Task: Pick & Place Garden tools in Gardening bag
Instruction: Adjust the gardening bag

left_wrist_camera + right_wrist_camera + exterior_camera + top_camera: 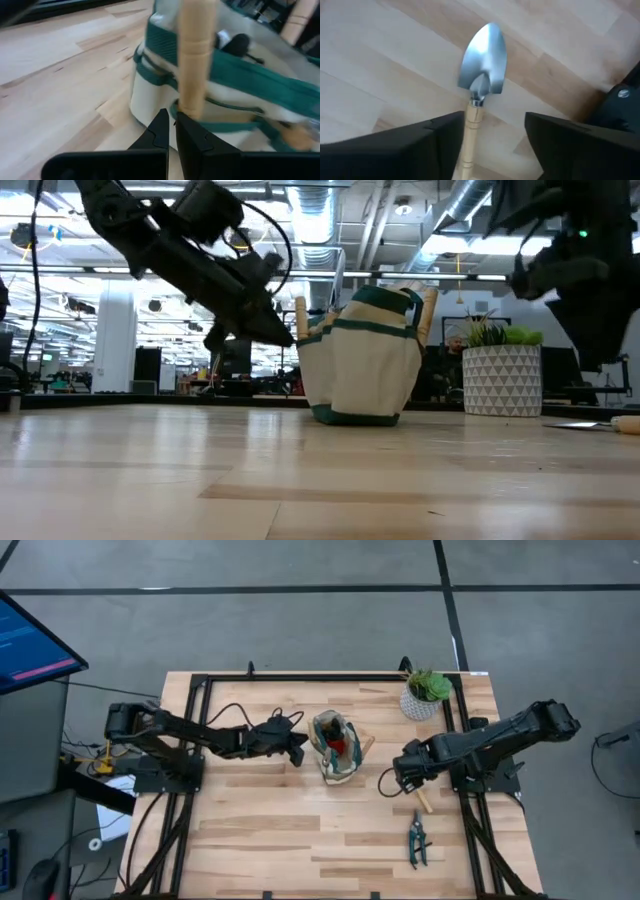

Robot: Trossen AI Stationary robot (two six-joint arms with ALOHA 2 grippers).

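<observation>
The beige gardening bag (335, 747) with dark green trim stands upright mid-table. Wooden tool handles (429, 308) stick out of its pockets, and something red and black (340, 745) shows inside. My left gripper (298, 750) is shut, its tips right at the bag's left side. A trowel lies flat on the table, with a silver blade (485, 57) and a wooden handle (472, 135). My right gripper (492, 120) hangs over it, pointing down and open, one finger on either side of the handle. Green-handled pruning shears (417, 840) lie toward the near right. My left gripper (172, 120) comes slanting down from the table's left. Its shut fingertips (161, 125) are right beside a wooden handle (195, 65) in the bag's side pocket. Whether they touch the bag or the handle, I cannot tell.
A green plant in a white pot (425, 695) stands at the far right corner. A black frame rail (300, 677) runs around the table's edges. Bare wood lies to the near left of the bag.
</observation>
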